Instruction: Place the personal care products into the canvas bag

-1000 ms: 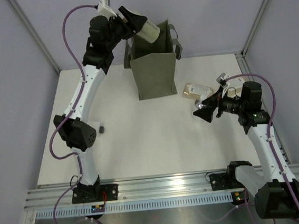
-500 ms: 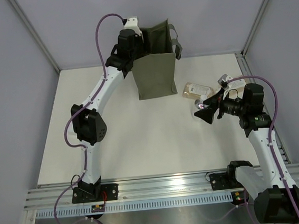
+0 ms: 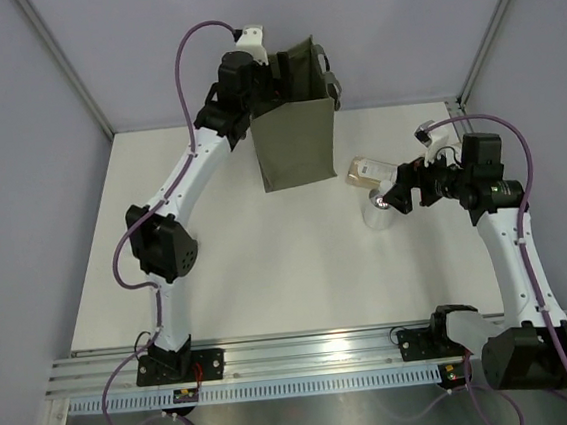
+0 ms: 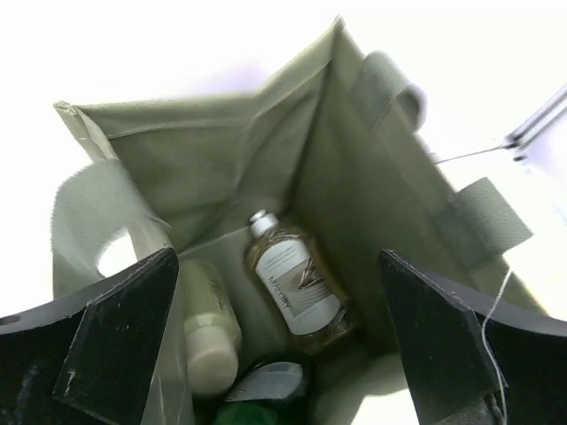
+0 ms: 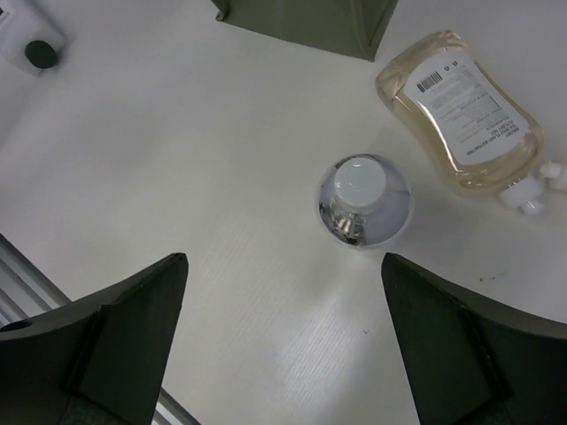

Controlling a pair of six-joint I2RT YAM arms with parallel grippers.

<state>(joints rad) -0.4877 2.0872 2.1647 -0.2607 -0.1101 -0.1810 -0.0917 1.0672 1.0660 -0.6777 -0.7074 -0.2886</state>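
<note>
Gaping wide, empty, L gripper (image 4: 276,257) jaws over canvas bag (image 4: 354,177), R gripper (image 5: 283,258) jaws over silver bottle (image 5: 363,199)

A white table (image 3: 269,274) meets a ribbed aluminium rail (image 3: 317,355) at its near edge.

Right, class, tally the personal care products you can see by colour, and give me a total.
Amber: 2 (amber bottle inside the canvas bag; flat amber bottle on the table)
Pale green: 1 (pale green bottle)
Dark green: 1 (dark green bottle, partly cut off)
Silver: 1 (silver bottle)
White: 1 (white bottle with a dark cap)
Total: at least 6
</note>
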